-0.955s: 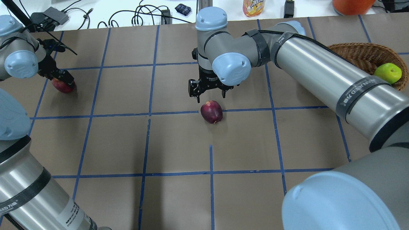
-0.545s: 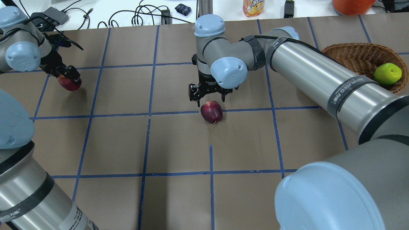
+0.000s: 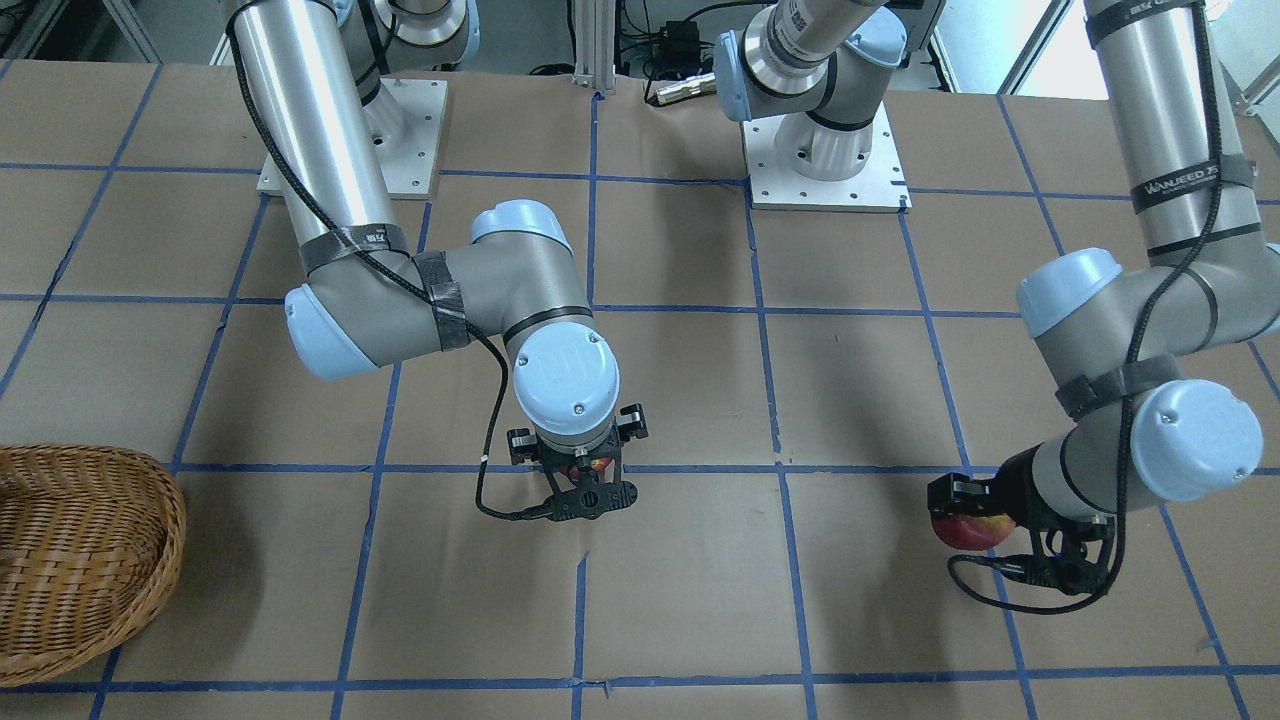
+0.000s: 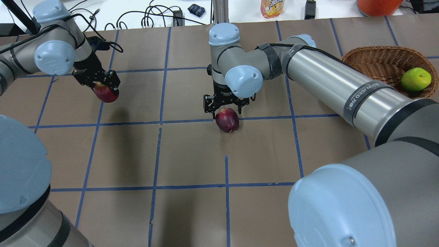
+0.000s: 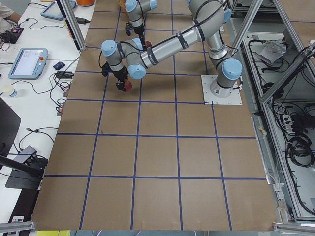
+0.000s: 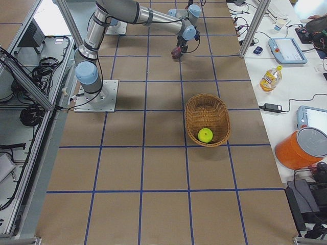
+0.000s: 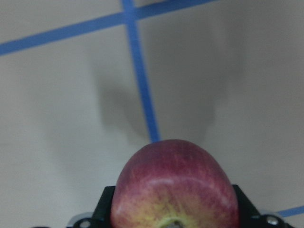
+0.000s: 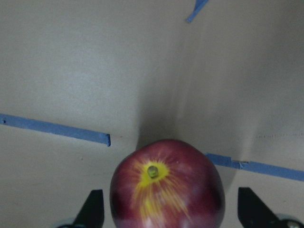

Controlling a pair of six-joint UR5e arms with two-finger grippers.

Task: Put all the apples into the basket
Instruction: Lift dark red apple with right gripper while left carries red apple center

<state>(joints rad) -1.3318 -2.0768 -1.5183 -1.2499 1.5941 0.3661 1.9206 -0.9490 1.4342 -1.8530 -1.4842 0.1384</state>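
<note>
My left gripper is shut on the red apple with a yellowish stem patch and holds it above the table at the far left; the apple also shows at the bottom middle of the left wrist view. The dark maroon-red apple lies on the table at the middle. My right gripper is open and low over it, a finger on each side, not closed on the apple. The lime-green apple lies in the wicker basket at the far right.
A drink bottle, an orange container and cables lie on the white bench past the table's far edge. My right arm's long link stretches from the basket side to the middle of the table.
My left gripper has moved to the right and farther from the table's left edge, carrying the red apple. My right gripper has come down around the maroon apple, which has not moved.
</note>
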